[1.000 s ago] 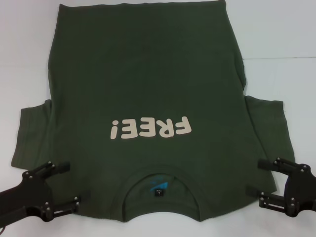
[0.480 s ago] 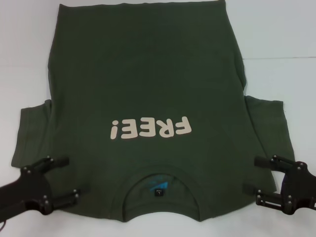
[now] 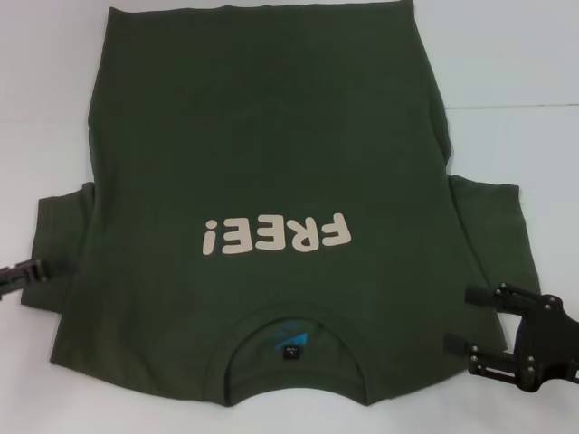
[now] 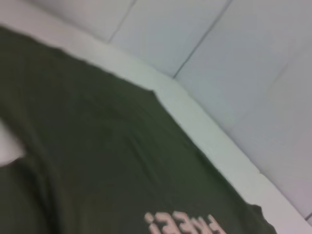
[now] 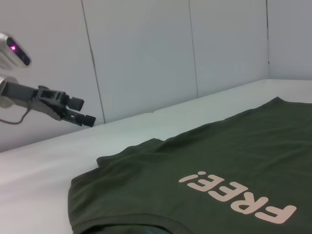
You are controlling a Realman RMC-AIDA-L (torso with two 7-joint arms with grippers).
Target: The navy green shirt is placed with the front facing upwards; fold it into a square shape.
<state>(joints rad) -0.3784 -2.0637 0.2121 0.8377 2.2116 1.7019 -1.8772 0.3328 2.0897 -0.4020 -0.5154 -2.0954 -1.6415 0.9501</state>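
Observation:
The navy green shirt (image 3: 262, 136) lies flat and face up on the white table, its cream "FREE!" print (image 3: 276, 235) mid-chest and its collar (image 3: 289, 348) nearest me. My right gripper (image 3: 460, 318) is open beside the shirt's near right edge, just below the right sleeve (image 3: 493, 226), with nothing between its fingers. My left gripper (image 3: 27, 271) shows only partly at the left border, over the edge of the left sleeve (image 3: 59, 226). The right wrist view shows the left gripper (image 5: 89, 111) raised above the table, fingers apart and empty. The left wrist view shows the shirt, the table and the wall panels.
Bare white table (image 3: 516, 72) surrounds the shirt on both sides. White wall panels (image 5: 146, 58) rise behind the table's far edge. A grey device with a pink light (image 5: 13, 48) sits above the left arm.
My left gripper has pulled away from the shirt's near left corner, out to the left border and up off the table. The right gripper has edged slightly inward towards the shirt.

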